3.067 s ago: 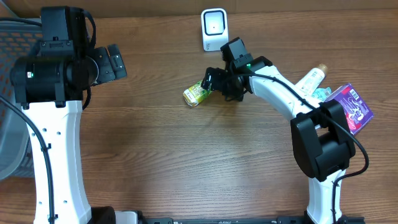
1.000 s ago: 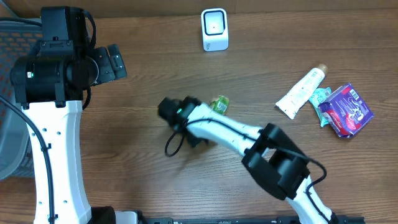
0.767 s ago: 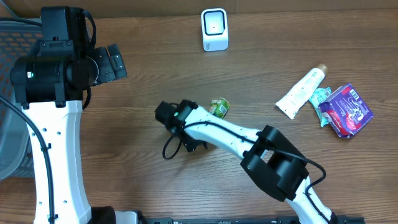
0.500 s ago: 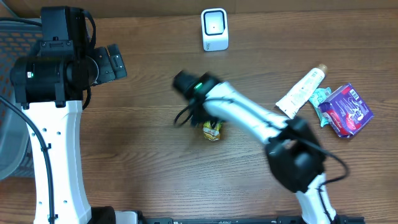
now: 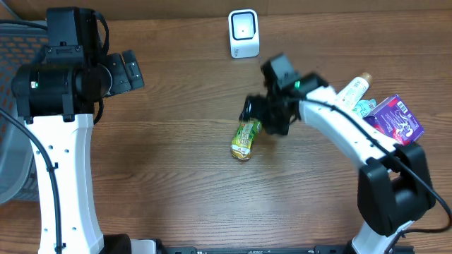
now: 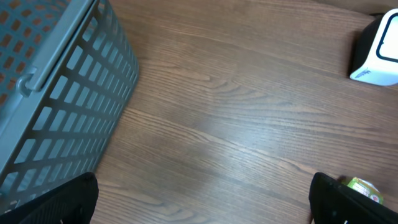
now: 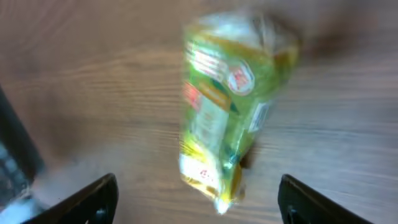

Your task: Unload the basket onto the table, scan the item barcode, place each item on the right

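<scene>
**Snack packet on the table, both tools wide**

Overhead:
- Green snack packet [image 5: 244, 139] lies on the wooden table [image 5: 176, 183] near the middle, long axis running roughly toward the white barcode scanner [image 5: 244, 33] at the far edge. Packet and scanner are well apart.
- Right tool [image 5: 260, 117] sits just above the packet's far end. Contact cannot be judged from here.
- Left tool [image 5: 128, 70] hangs over the far left of the table, well away from the packet.
- Grey basket [image 5: 13, 141] at the left edge. White tube [image 5: 347, 97] and purple packet [image 5: 395, 124] at the right.

Left wrist:
- Left tool's fingers [image 6: 59, 200] show in the two bottom corners, spread wide, with nothing between them.
- Basket wall upper left, scanner upper right, an end of the snack packet [image 6: 362, 186] low right.

Right wrist:
- View is blurred.
- Snack packet fills the centre, lying on the table.
- Right tool's fingers [image 7: 93, 200] stand wide to either side of the packet's near end, with bare wood showing between each finger and the packet. It grips nothing.
</scene>
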### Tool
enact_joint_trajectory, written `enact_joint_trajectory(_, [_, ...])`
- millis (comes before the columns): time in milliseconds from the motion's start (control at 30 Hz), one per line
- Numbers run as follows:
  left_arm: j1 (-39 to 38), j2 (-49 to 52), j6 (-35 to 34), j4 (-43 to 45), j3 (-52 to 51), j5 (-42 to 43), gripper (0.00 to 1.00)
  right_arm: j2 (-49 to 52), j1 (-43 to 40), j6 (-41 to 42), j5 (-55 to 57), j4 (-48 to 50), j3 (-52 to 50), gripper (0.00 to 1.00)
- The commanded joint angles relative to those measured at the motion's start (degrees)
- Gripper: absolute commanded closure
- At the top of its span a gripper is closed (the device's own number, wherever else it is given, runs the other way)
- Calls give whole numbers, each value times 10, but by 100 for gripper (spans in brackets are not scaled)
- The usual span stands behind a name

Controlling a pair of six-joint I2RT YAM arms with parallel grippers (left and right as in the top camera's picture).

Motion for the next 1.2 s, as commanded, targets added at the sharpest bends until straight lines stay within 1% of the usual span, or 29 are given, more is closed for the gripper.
enact_joint_trajectory(0, [0, -10, -9, 1, 12, 2, 0, -25, -17, 7, -122, 51, -85, 19])
enact_joint_trajectory(167, [0, -10, -9, 0, 12, 2, 1, -27, -16, 36, -127, 118, -156, 21])
enact_joint_trajectory(267, [0, -10, -9, 0, 12, 2, 1, -27, -5, 59, -125, 180, -188, 26])
enact_joint_trajectory(333, [0, -10, -9, 0, 12, 2, 1, -27, 3, 90, -116, 215, -205, 30])
enact_joint_trajectory(400, [0, -10, -8, 0, 12, 2, 1, -27, 16, 143, -88, 245, -225, 30])
enact_joint_trajectory(533, [0, -10, -8, 1, 12, 2, 0, -27, 36, 214, -46, 275, -250, 33])
enact_joint_trajectory(600, [0, -10, -9, 1, 12, 2, 0, -27, 37, 218, -36, 281, -252, 34])
enact_joint_trajectory(667, [0, -10, -9, 0, 12, 2, 0, -27, 37, 218, -28, 283, -252, 37])
enact_joint_trajectory(700, [0, -10, -9, 0, 12, 3, 1, -27, 37, 219, -26, 283, -252, 41])
enact_joint_trajectory(733, [0, -10, -9, 0, 12, 2, 0, -27, 37, 223, -23, 283, -252, 47])
enact_joint_trajectory(800, [0, -10, -9, 0, 12, 2, 1, -27, 37, 226, -20, 284, -252, 70])
enact_joint_trajectory(833, [0, -10, -9, 0, 12, 2, 1, -27, 37, 226, -20, 285, -252, 76])
enact_joint_trajectory(967, [0, -10, -9, 0, 12, 2, 0, -27, 37, 224, -20, 285, -252, 91])
enact_joint_trajectory(1000, [0, -10, -9, 0, 12, 2, 0, -27, 37, 220, -21, 285, -251, 96])
enact_joint_trajectory(1167, [0, -10, -9, 1, 12, 3, 0, -31, 36, 139, -30, 262, -218, 96])
